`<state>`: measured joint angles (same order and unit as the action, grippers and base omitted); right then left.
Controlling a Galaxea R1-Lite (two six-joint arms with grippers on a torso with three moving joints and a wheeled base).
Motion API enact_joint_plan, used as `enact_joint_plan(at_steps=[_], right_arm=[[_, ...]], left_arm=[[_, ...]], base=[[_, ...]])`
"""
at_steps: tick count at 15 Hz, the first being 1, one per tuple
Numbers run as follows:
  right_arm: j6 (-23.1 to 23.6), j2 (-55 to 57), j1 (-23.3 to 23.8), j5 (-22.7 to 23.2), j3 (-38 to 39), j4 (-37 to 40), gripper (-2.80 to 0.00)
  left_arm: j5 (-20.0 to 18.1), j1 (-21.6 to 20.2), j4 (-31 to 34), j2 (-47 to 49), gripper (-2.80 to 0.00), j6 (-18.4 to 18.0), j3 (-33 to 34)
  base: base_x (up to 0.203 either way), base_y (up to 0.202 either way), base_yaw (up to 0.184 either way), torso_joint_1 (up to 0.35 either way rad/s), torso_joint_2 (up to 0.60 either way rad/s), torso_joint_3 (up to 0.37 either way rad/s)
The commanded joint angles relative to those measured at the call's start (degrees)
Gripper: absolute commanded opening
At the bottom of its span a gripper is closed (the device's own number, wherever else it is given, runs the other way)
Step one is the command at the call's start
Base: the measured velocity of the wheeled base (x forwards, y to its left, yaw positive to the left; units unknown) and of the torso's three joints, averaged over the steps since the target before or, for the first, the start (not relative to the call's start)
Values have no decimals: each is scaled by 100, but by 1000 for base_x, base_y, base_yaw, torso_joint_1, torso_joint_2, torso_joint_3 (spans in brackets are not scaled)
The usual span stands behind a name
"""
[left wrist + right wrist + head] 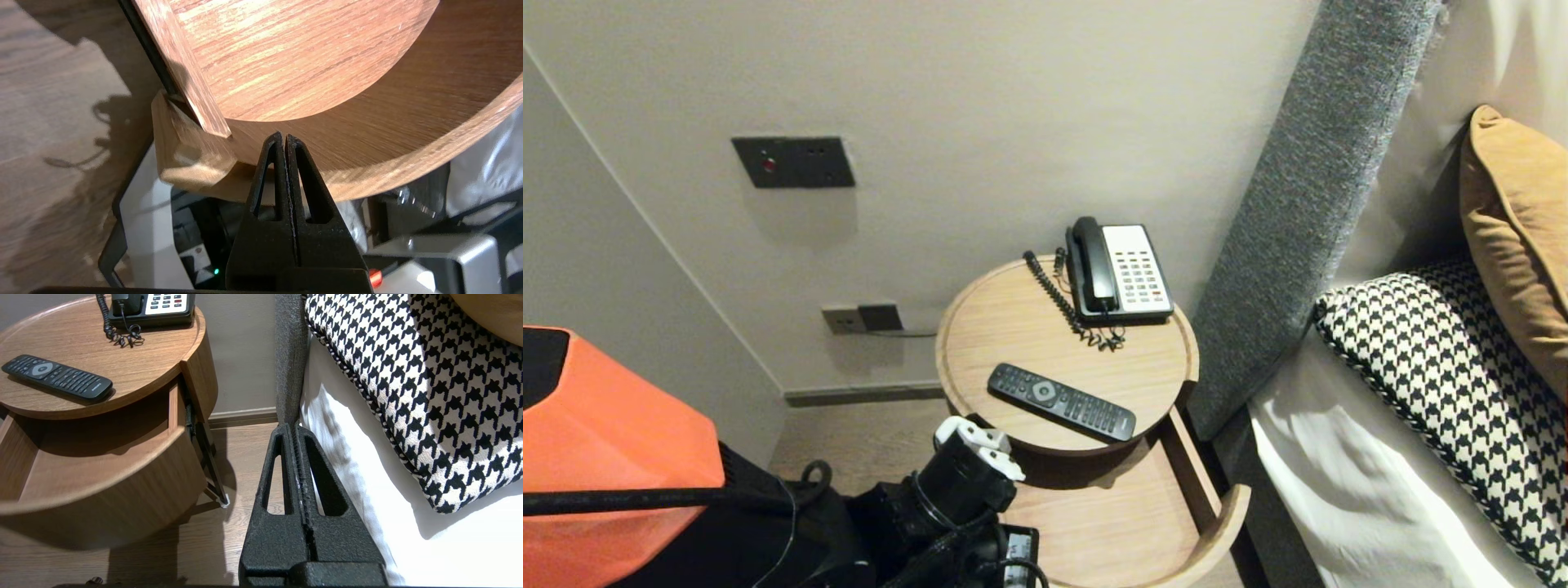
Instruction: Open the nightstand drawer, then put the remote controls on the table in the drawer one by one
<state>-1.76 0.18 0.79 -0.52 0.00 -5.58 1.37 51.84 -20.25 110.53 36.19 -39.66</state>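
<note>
Holds nothing in the tightly closed left gripper (284, 136), faces the pulled-out curved light-wood drawer (408, 134) at twelve o'clock, nearer than the closed, empty right gripper (295, 426)

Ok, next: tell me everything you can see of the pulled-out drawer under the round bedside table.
The drawer is light wood-grain, with a flat floor, straight side walls and a curved front wall that matches the round table top. It is pulled out level toward the robot, with its back part in shadow beneath the top. A dark runner shows along one side. The shut left gripper points at the curved front from close by; whether it touches cannot be told.
</note>
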Motion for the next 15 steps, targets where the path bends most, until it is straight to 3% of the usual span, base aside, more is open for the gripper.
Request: enact_joint_plan(at_steps=[1,9,12,15], right_arm=[[0,8,0,0,229,-4,-280],[0,6,0,0,229,-4,-280],[0,-1,0,0,229,-4,-280],[0,3,0,0,229,-4,-280]], left_arm=[[1,146,-69,13,-280,29,122],[12,340,-226,-407,-280,-28,229],[-1,-71,-118,-888,-280,-664,66],[-119,-685,773,-1011,-280,-1748,-1001]], base=[[0,0,0,0,0,0],[0,0,0,0,0,0],[0,0,0,0,0,0],[0,0,0,0,0,0]])
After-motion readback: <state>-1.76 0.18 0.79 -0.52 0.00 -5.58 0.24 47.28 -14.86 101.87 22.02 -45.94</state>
